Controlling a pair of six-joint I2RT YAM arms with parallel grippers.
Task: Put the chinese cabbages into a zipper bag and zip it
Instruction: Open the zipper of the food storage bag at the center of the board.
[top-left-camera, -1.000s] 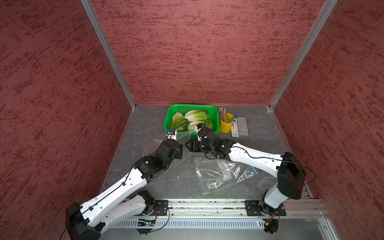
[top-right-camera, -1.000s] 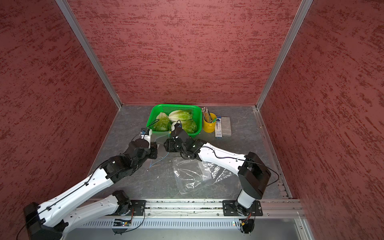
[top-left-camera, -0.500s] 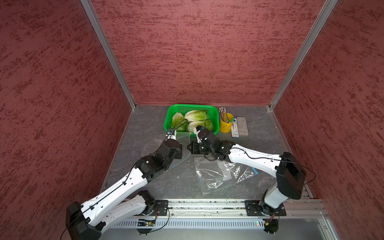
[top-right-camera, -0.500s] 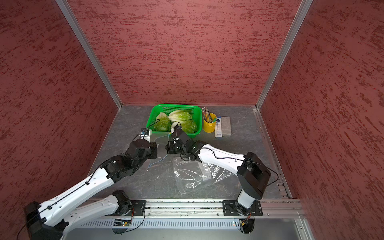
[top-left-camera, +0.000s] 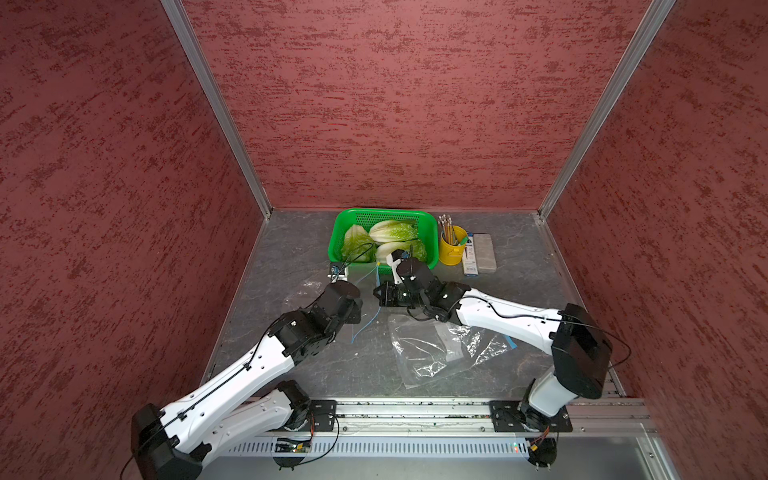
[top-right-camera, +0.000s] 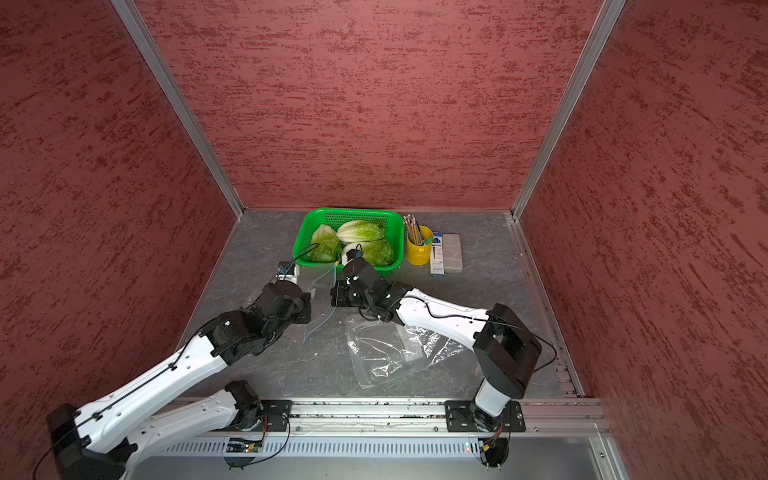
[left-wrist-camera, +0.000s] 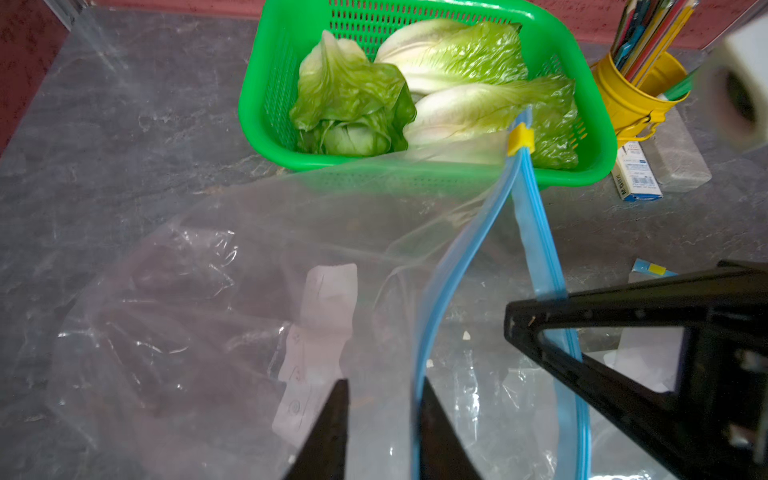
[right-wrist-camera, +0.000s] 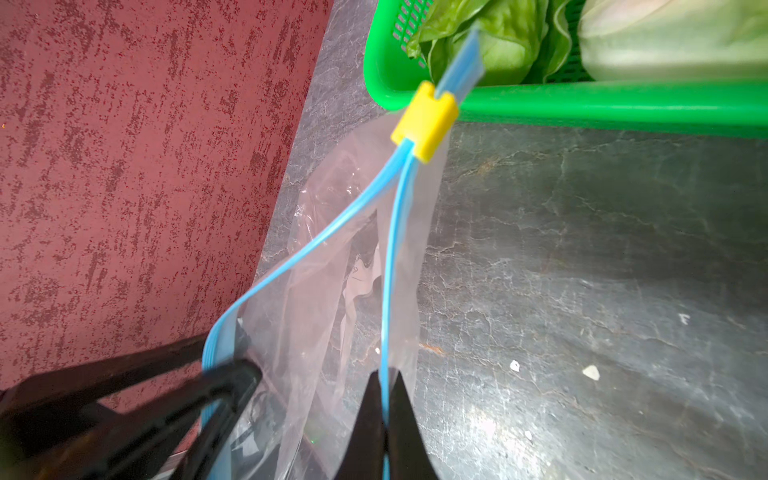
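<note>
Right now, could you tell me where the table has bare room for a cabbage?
Bare table lies between the left wall and the green basket, and between the grey block and the right wall. The middle is crowded: the right gripper pinches the zipper bag by its blue edge, the left gripper, jaws open, flanks the other edge, and a spare bag lies flat.

The 2 arms reach forward, close together, left pincer (left-wrist-camera: 383, 384) slightly parted, right pincer (right-wrist-camera: 386, 378) pinched tight.
</note>
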